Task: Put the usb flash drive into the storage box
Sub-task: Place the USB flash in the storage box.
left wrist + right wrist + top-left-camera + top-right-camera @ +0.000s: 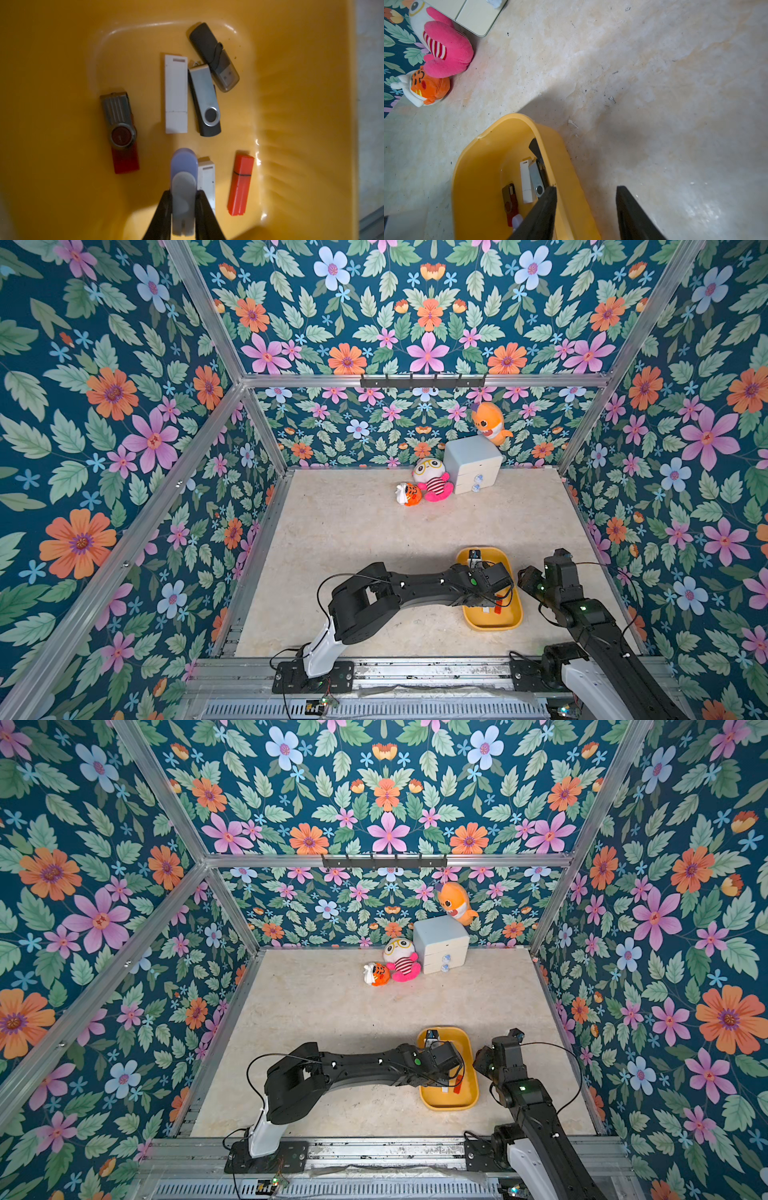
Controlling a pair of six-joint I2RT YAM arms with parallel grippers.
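Left wrist: left pincer (pixel 184 192) grips usb flash drive (pixel 184 164) lengthwise, rounded end outward.

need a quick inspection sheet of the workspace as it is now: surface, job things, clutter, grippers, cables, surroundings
surface: beige marbled tabletop, scattered dark specks.
job's things: yellow storage box holds six flash drives lying flat; a lavender flash drive is gripped over the box.
clutter: drawer cabinet, orange plush at its top, white-pink plush, tiger plush, all at the far edge.
grippers: left gripper shut on the lavender flash drive; right gripper open, empty, by the box rim.
cables: black cable loop off the left arm; thin cable by the right arm.
surroundings: floral walls, aluminium frame, hook rail.
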